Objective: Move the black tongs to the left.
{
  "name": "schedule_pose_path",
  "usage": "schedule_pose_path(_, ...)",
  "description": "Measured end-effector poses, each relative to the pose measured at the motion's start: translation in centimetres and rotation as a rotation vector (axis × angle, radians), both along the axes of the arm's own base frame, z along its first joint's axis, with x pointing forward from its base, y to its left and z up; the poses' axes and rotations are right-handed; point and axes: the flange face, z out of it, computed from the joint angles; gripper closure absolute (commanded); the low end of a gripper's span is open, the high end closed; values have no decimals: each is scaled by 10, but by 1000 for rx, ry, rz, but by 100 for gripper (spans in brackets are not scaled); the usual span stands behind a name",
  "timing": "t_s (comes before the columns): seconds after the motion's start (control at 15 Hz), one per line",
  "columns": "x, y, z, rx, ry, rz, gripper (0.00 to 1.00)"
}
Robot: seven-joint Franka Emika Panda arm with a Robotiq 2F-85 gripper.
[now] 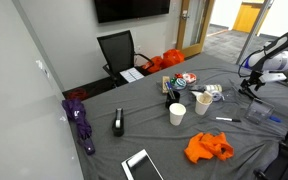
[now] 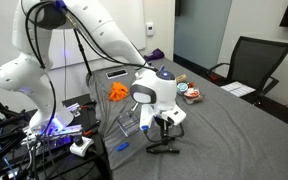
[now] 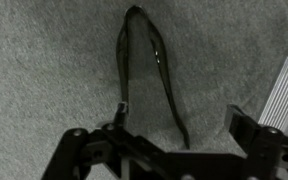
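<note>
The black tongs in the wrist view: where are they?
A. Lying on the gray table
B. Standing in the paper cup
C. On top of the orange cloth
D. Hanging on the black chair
A: the black tongs lie on the gray table, their joined end pointing away from the gripper, which is open above them.

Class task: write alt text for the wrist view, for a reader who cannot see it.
Slim black tongs lie on grey fabric, joined end at the top, arms spreading down toward the open tool, whose fingers stand either side of their free ends. A ribbed pale object sits at the right edge.
</note>
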Motion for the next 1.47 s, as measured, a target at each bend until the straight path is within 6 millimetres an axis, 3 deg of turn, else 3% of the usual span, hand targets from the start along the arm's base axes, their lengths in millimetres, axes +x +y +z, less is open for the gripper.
schedule_pose_path(0.4, -7, -2, -18, 27, 10, 7, 0)
schedule_pose_path(0.47, -7, -1, -21, 30, 11, 8, 23)
schedule_pose_path(0.6, -6, 1, -24, 33, 11, 10, 32)
schedule_pose_path(1.2, -3, 3, -31, 33, 10, 17, 97)
schedule_pose_path(1.47, -2, 2, -29, 28, 4, 17, 98)
